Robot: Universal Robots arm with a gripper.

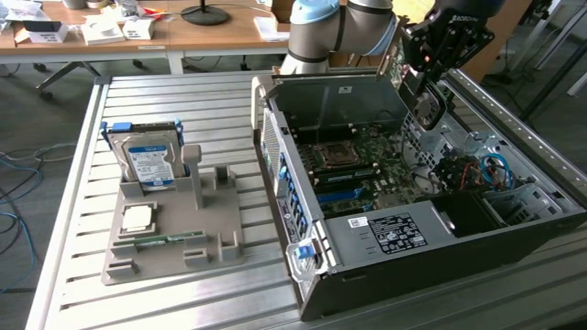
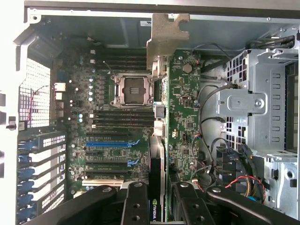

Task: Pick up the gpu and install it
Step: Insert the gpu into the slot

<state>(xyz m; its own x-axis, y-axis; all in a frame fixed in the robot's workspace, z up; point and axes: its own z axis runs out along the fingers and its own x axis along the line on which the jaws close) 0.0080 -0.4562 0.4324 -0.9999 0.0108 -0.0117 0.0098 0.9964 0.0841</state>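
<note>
My gripper (image 1: 433, 65) hangs over the far right part of the open computer case (image 1: 385, 237), shut on the gpu (image 1: 425, 103). The card hangs edge-down above the motherboard (image 1: 353, 161), apart from it. In the wrist view the gpu (image 2: 183, 117) shows a green circuit face, with its silver bracket (image 2: 166, 37) at the end far from the gripper. My black fingers (image 2: 136, 206) clamp the card's near end, and the gripper (image 2: 161, 208) sits over the card's dark edge. The blue expansion slots (image 2: 110, 144) lie beside the card with nothing in them.
A grey holder (image 1: 206, 251) on the slatted metal table (image 1: 147, 96) carries a hard drive (image 1: 147, 161), a processor chip (image 1: 137, 218) and a green memory stick (image 1: 170, 240). Drive cages (image 2: 262, 103) and cables (image 1: 491, 172) fill the case's right side. A desk (image 1: 211, 34) stands behind.
</note>
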